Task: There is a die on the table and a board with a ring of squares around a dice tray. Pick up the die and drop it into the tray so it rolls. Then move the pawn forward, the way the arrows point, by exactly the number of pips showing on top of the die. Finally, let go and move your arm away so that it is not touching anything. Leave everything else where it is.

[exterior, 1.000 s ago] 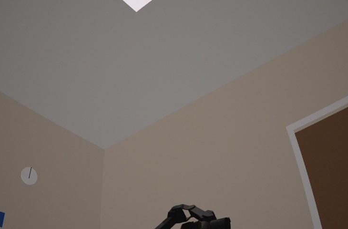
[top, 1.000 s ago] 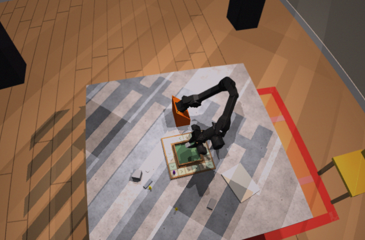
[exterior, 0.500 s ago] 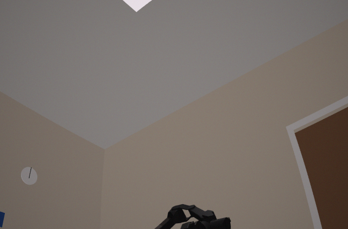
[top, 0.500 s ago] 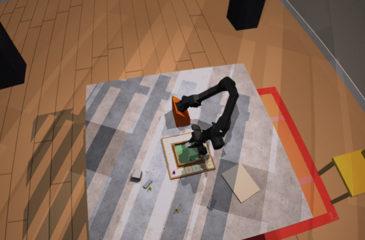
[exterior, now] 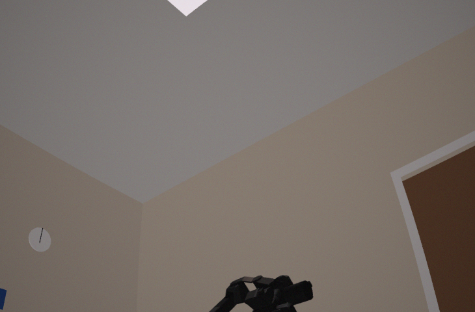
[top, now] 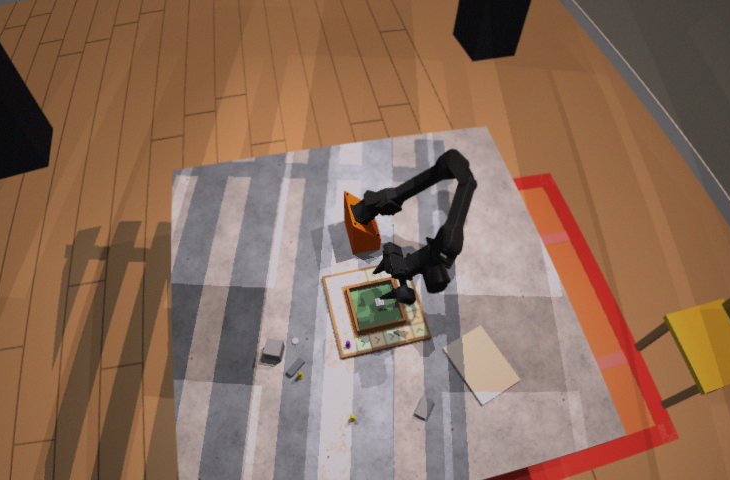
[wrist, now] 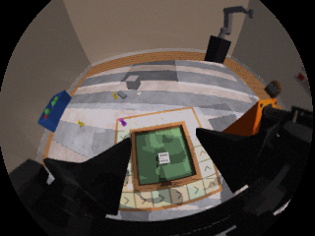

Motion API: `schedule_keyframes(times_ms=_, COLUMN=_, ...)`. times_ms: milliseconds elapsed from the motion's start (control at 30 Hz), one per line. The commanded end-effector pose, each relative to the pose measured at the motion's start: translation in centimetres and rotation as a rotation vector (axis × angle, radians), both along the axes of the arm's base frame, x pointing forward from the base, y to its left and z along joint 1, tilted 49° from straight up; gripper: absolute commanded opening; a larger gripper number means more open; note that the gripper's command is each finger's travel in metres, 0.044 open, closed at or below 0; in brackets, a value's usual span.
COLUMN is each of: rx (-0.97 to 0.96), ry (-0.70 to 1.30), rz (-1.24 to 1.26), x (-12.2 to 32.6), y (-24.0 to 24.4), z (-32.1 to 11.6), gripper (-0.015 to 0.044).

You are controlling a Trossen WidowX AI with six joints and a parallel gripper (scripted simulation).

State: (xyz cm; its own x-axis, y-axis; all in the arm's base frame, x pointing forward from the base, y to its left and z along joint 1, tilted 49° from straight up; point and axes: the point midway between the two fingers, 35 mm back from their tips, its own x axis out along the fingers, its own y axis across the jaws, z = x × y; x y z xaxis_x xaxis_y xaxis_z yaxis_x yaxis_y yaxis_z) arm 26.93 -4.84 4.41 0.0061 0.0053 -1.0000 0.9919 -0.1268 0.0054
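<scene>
Already the die lies in the tray; the pawn's move is what remains.

Above the green dice tray (top: 359, 316) the gripper (wrist: 163, 177) hangs with its fingers spread wide and nothing between them, while the white die (wrist: 164, 156) rests on the felt; its pips are too small to count. On the board (top: 334, 316) the purple pawn (top: 348, 343) sits at a corner square, unmoved. Nearby lie a grey block (top: 272, 350), yellow pieces (top: 299, 375), a cream card (top: 481, 365) and an orange wedge (top: 359, 226); none appears to block the ring of squares.
</scene>
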Motion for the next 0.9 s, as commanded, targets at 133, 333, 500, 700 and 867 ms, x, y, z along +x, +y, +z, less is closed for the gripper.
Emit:
schedule_keyframes(times_ms=133, rx=0.582, ry=0.01, rz=0.043, x=-0.5, y=1.1, z=-3.5, gripper=0.044)
schedule_keyframes(times_ms=333, rx=0.832, ry=-0.106, rz=0.007, x=0.1, y=1.0, z=-4.0, gripper=0.044)
schedule_keyframes(times_ms=500, rx=0.751, ry=-0.051, rz=0.01, x=-0.4, y=1.0, z=-4.2, gripper=0.044)
schedule_keyframes(times_ms=700, rx=0.738, ry=-0.229, rz=0.416, x=2.3, y=-0.4, z=-5.4, gripper=0.0282)
schedule_keyframes(times_ms=867, rx=0.687, ry=-0.432, rz=0.866, x=5.1, y=-2.0, z=-7.2, gripper=0.02)
